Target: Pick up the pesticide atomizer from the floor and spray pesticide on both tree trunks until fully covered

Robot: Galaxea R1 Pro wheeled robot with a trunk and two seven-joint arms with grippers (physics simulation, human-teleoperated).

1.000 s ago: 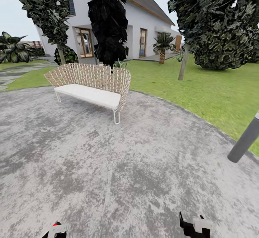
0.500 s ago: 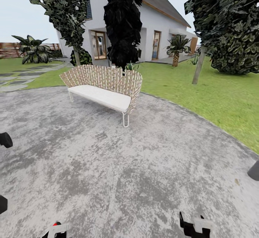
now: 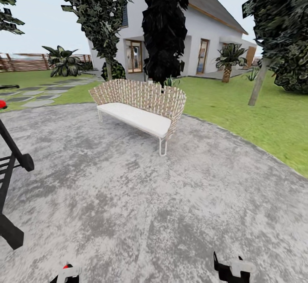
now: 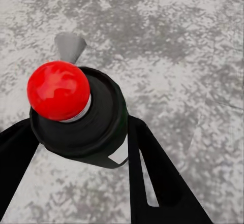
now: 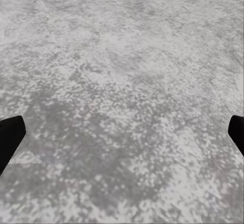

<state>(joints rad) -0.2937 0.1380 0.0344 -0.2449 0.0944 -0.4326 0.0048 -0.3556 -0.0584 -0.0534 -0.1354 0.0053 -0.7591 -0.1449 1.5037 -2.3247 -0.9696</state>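
At the far left of the sofa [image 3: 141,107], a black frame [image 3: 9,169] stood on the paving [image 3: 128,206]; what it was I could not tell. Near the robot and left of the sofa's line, the left gripper [image 3: 68,273] hung low. In its wrist view the jaws were clamped on the atomizer [image 4: 81,117], the black body held between both fingers, the red cap up and the grey nozzle [image 4: 68,46] pointing away over bare paving. So the pick-up looked done, and the step in hand was carrying the sprayer to a trunk.

Just behind the sofa rose a black conifer [image 3: 164,26], which was no target. Nearer than the sofa and to its right, the right gripper [image 3: 231,270] hung with its jaws wide apart and nothing between them.

Well right of the sofa, on the grass [image 3: 265,120], stood a tree [image 3: 258,84] with a pale, smooth trunk, but I was turning away from it, so a tree further left seemed the likelier first target. I could not pick out the second with confidence.

To do it well, the base should keep swinging left, away from the sofa's right end, stopping close to the trunk. The left grip should stay firm, since the round can could twist. The nozzle should be raised to face the bark before spraying, then swept from top to bottom and round the sides.
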